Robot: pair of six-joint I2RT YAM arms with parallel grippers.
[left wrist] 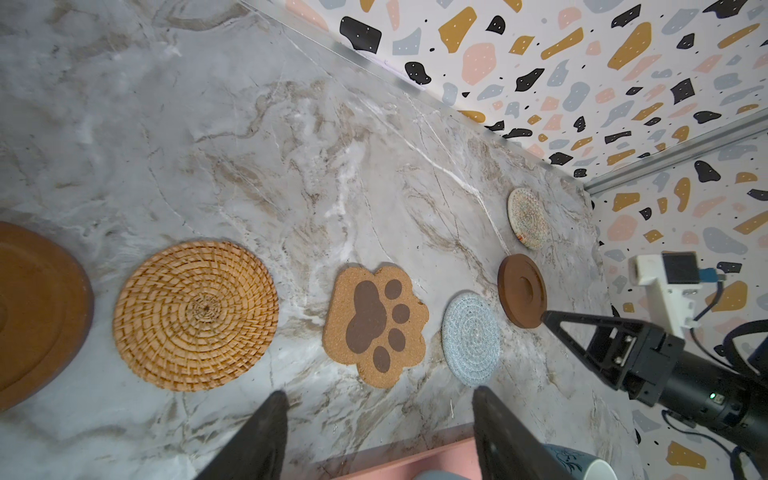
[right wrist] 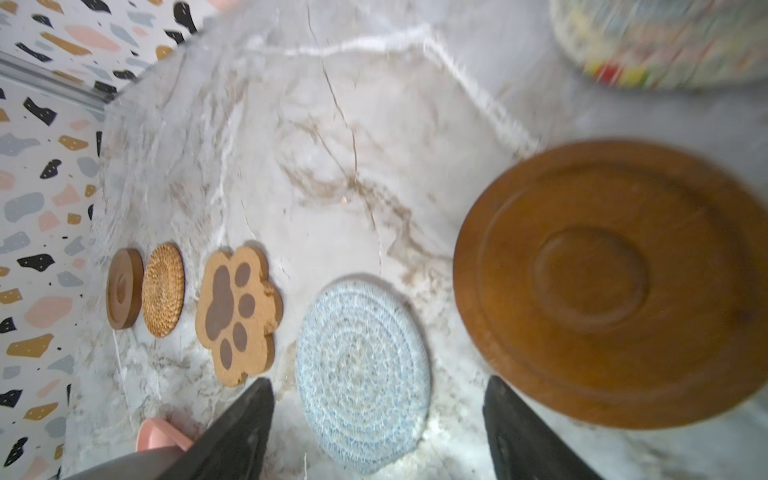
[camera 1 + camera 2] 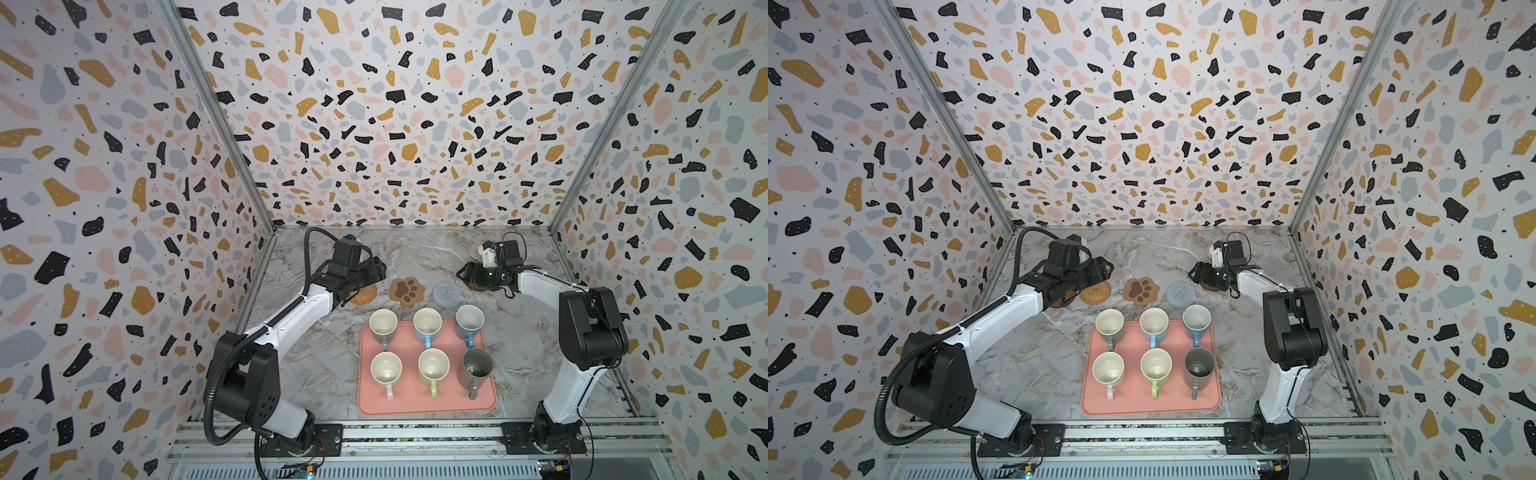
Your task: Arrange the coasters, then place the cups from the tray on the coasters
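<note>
My left gripper [image 1: 378, 392] spread, empty, above the table [image 1: 249, 145] | my right gripper [image 2: 380, 381] spread, empty, just beside a brown coaster [image 2: 611, 286] | five coasters [image 3: 407, 291] in a row behind the tray [image 3: 415, 405], cream coaster [image 1: 528, 218] farther back | six cups [image 3: 427, 322] on the tray

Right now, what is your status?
Left fingers and right fingers open, empty. Five coasters in row, cream coaster behind. Six cups on tray. Nothing blocks them.

Likely a robot test booth: terrazzo-print walls [image 3: 374, 104], marble tabletop [image 3: 324, 365], aluminium rail [image 3: 415, 434].
</note>
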